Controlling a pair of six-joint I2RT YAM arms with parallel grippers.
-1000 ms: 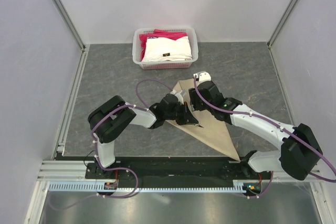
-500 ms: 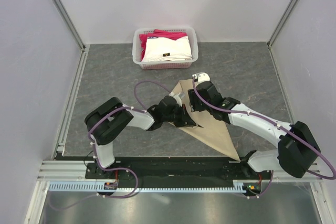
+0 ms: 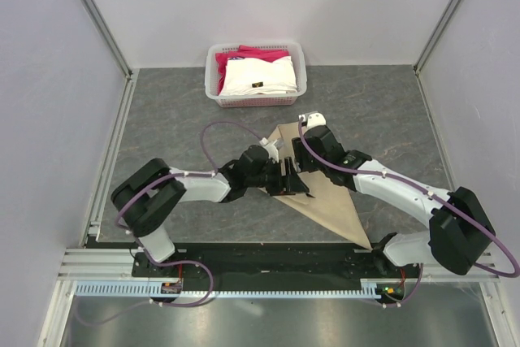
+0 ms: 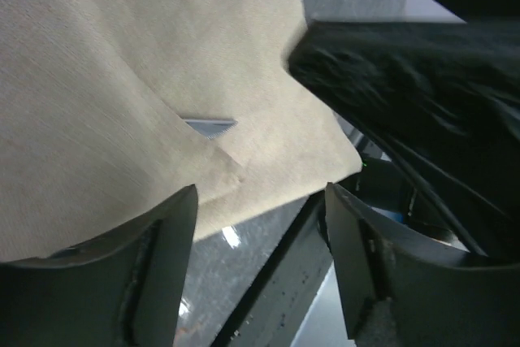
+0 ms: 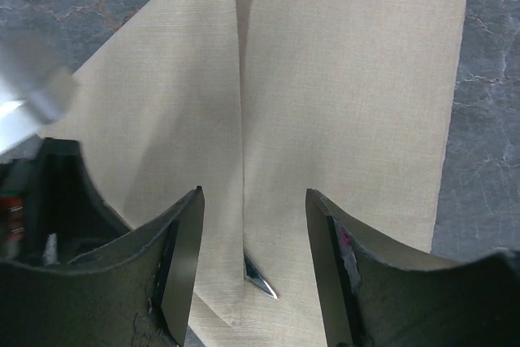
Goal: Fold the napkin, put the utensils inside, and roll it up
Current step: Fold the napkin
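Left fingers (image 3: 292, 180) have just sprung apart, where a moment ago they were pinched shut, and my left elbow has swung out toward the left edge of the bench (image 3: 162, 119). They hang spread over the napkin (image 3: 333, 205) with nothing between them. From the left wrist I see tan cloth below, a folded flap crossing it, and a small bluish sliver showing at the flap's edge. I can't tell what that sliver is.

Right fingers (image 3: 302, 157) are spread as well and sit just beside the left ones, gripping nothing. Between them runs a straight fold line down the cloth. At the near end of that fold a dark pointed tip pokes out from under the layer: the knife (image 5: 260, 276), with the rest of it hidden.

The napkin lies as a long tan triangle. Its broad end is at the middle of the bench under both sets of fingers, and its point reaches the near edge by my right base.

At the far edge stands the white basket (image 3: 213, 79), holding a white folded cloth (image 3: 258, 77) and a pink-red one (image 3: 260, 55).
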